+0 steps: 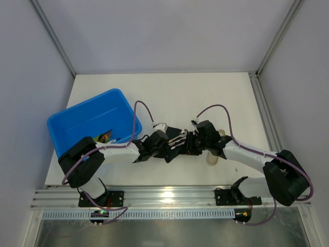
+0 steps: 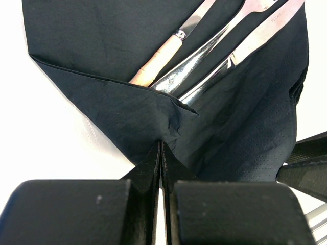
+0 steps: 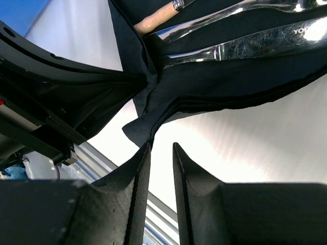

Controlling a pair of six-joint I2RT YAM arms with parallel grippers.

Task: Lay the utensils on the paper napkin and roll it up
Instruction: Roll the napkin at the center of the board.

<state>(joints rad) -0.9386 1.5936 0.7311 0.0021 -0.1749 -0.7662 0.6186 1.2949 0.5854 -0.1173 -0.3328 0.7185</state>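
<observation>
paper napkin (image 2: 102,41) folded over utensils (image 2: 202,64) | left tool (image 2: 161,146) pinching it | right tool (image 3: 161,146) slightly spread

The utensils (image 2: 196,66) run off the left wrist view's top edge, their near ends tucked under a fold of the paper napkin (image 2: 240,127). From above, the left gripper (image 1: 172,148) and right gripper (image 1: 189,144) cover most of both. A small item (image 1: 105,137) in the blue tub (image 1: 87,121) is too small to tell.

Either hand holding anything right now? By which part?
Left hand pinches the black napkin at its near folded edge, below the utensils. Right hand is open beside the napkin, holding nothing.
</observation>
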